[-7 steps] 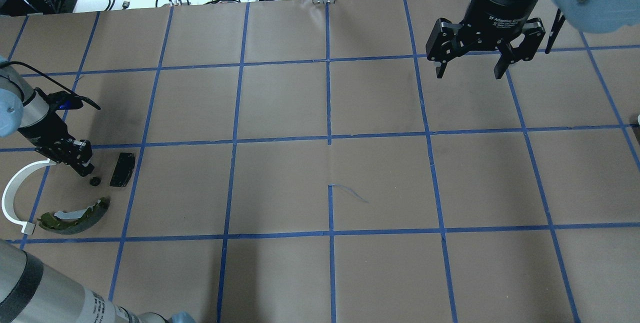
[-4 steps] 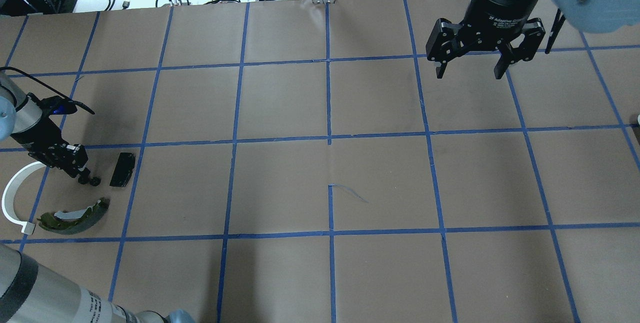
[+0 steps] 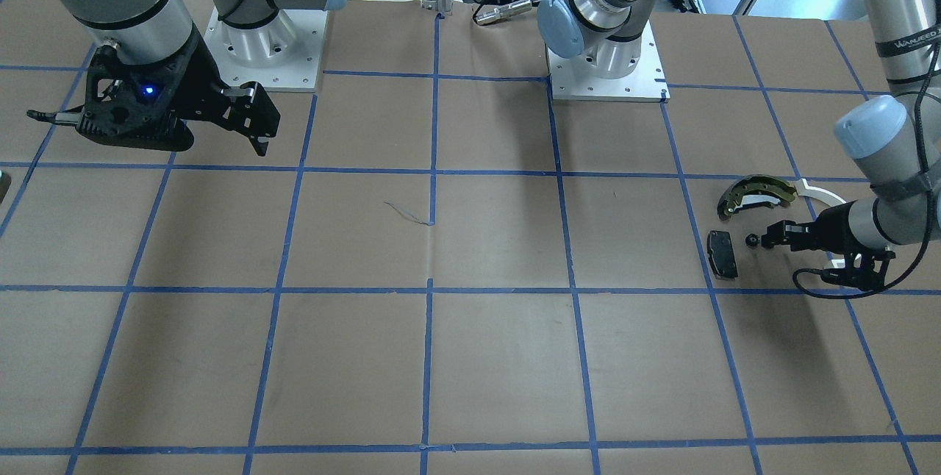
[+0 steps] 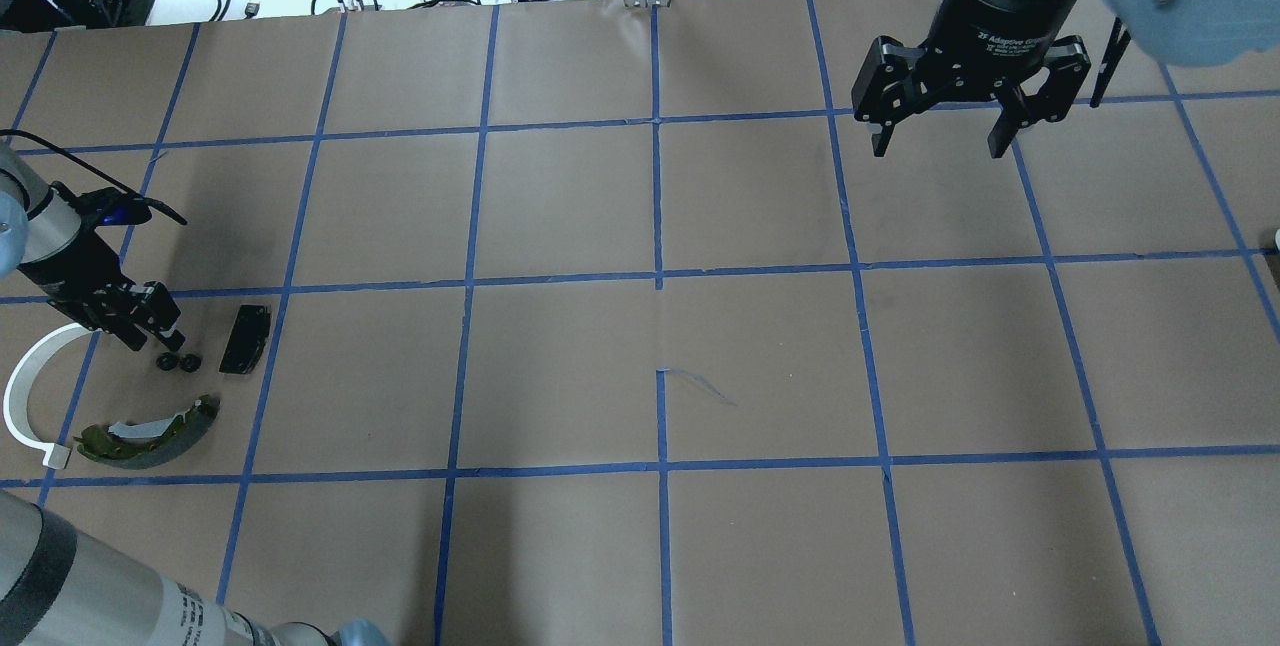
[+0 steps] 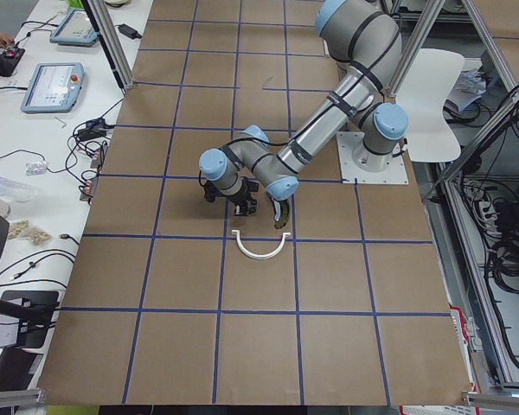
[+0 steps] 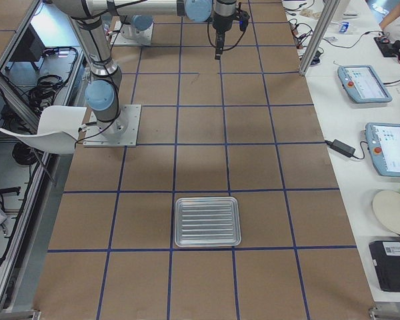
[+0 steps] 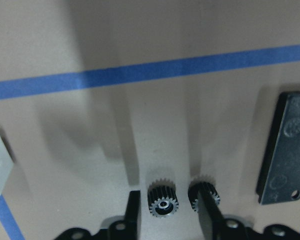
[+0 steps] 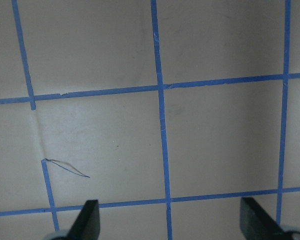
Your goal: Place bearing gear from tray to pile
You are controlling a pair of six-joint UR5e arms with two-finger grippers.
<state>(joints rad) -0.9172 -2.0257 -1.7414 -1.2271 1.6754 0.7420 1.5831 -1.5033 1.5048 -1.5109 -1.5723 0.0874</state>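
The left gripper (image 7: 166,190) sits low near the table's (image 4: 560,376) left edge. Its jaws are parted and hold nothing. The bearing gear (image 7: 162,202), small, black and toothed, lies flat on the brown paper in the gap between the two fingers (image 7: 132,212), with a sliver of paper showing on each side of it. A second gear (image 7: 206,191) of the same kind lies just beside it, partly hidden behind the other finger in the wrist view. From overhead, the bearing gear (image 4: 165,362) and the second gear (image 4: 188,362) rest side by side inside the pile (image 4: 130,396). The black pad (image 4: 245,338) is just to their right, the olive brake shoe (image 4: 150,431) is nearer the robot, and the white arc strip (image 4: 22,396) curves closest to the left edge. The left gripper (image 4: 152,334) stands just beyond the gears. The tray (image 6: 207,221), ribbed metal, lies near the table's right edge, well apart from the pile. The right gripper (image 4: 940,148) hangs above the table toward the far right corner, spread wide with nothing between its fingers (image 8: 87,220).
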